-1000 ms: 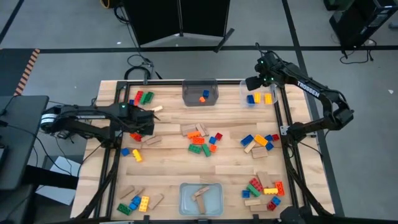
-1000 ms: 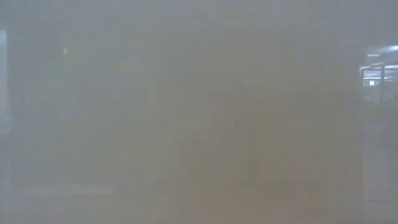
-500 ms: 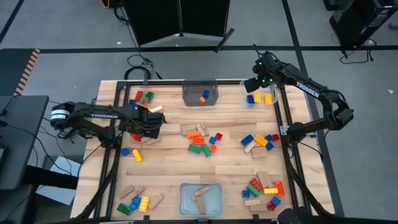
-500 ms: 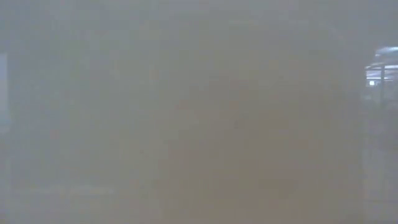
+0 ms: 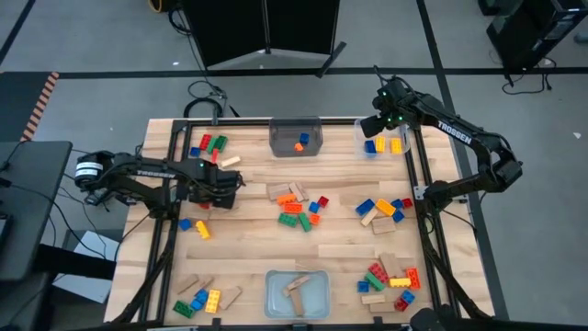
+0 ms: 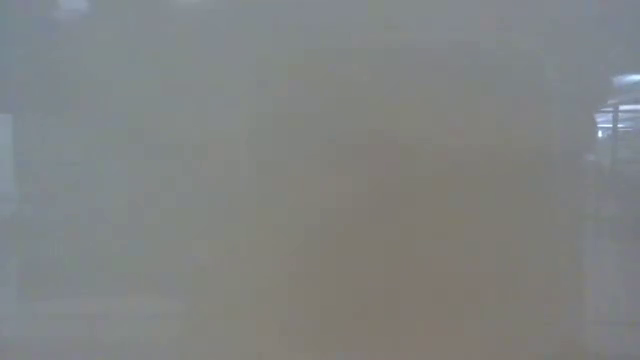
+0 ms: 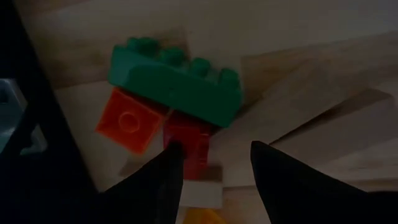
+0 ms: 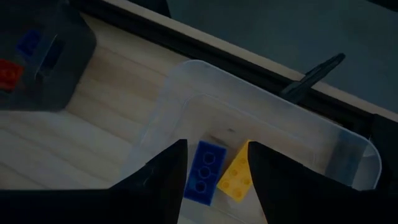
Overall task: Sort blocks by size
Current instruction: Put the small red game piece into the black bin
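My left gripper is open, low over the table's left part. Just past its fingers lie a green studded brick, a red brick and an orange-red square piece, with tan wooden blocks beside them. My right gripper is open and empty above the clear bin at the far right. That bin holds a blue brick and two yellow bricks. The low view shows only haze. My left gripper has one fingertip at the near edge of the red brick, the other over bare wood. I cannot tell whether it touches the brick.
A grey bin stands at the far middle and a clear bin with tan blocks at the near middle. Loose blocks lie in heaps at the centre, right, near right, near left and far left.
My left gripper has gone down, over the red brick and tan block on the left part, and is still moving.
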You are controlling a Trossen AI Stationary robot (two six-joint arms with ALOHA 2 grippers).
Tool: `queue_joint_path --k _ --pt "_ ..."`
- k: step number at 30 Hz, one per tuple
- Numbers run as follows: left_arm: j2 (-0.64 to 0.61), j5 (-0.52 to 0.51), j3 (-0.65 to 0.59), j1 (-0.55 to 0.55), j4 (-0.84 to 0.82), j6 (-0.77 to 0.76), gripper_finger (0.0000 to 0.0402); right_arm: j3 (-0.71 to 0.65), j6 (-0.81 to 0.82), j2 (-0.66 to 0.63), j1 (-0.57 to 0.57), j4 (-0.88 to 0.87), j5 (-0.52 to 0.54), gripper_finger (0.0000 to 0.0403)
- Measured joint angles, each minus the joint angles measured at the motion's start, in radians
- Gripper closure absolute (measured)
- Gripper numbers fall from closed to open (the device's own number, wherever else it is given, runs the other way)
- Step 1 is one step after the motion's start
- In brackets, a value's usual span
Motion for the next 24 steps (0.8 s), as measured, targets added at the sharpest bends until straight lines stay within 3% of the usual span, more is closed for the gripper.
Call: queue_joint_path --k 14,24 --pt "-0.033 -0.03 0.051 0.0 0.023 0.0 0.0209 0.0 -0.027 0.0 0.0 0.008 0.0 0.022" --pt "-0.035 -0.058 0.079 0.0 -0.056 -0.007 0.0209 0.0 -0.027 0.001 0.0 0.021 -0.001 0.0219"
